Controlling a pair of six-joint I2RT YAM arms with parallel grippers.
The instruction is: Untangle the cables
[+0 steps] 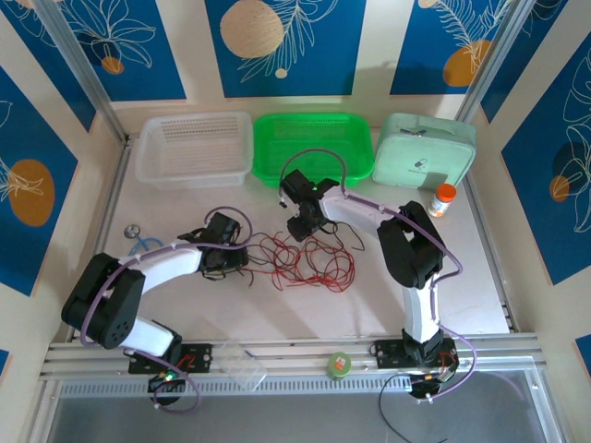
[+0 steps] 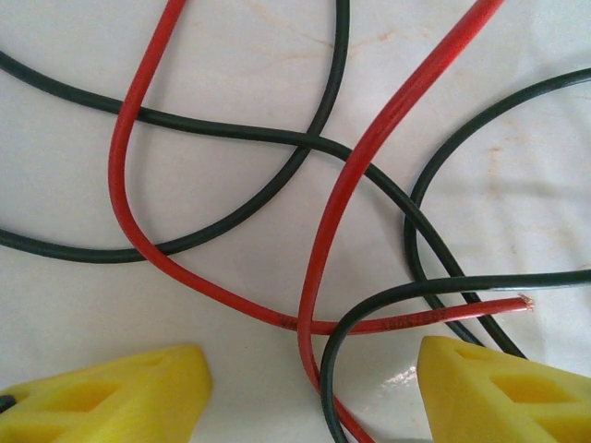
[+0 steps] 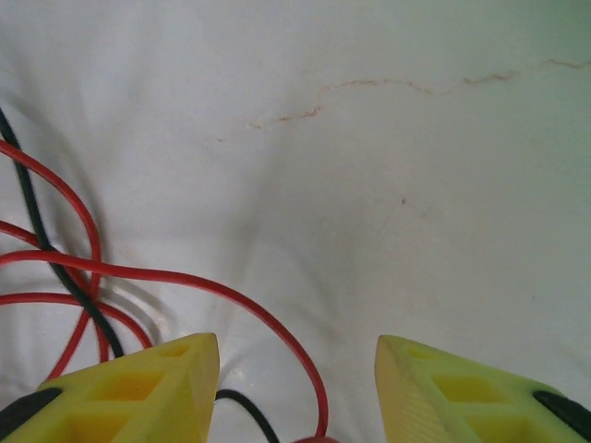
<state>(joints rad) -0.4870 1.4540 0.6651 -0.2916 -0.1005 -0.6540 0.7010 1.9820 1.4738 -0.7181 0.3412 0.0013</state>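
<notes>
The cables [image 1: 305, 261], thin red and black wires, lie in a loose tangle on the white bench [image 1: 480, 277] at the centre of the top view, between the two arms. The left end effector [image 1: 228, 251] sits at the tangle's left edge. In its wrist view the yellow fingers [image 2: 111, 397] stand wide apart at the lower corners. A red wire and a black one cross the gap between them, lying on the bench unpinched, and a red wire's cut end shows at the lower right. The right end effector [image 1: 303, 228] is at the tangle's upper edge, its jaws likewise parted with nothing clamped. Red loops and a black strand lie at the left of its wrist view, one red wire curving down into the gap. Along the top edge of the bench stand a white basket [image 1: 194, 148], a green basket [image 1: 314, 146] and a pale green case [image 1: 425, 152].
</notes>
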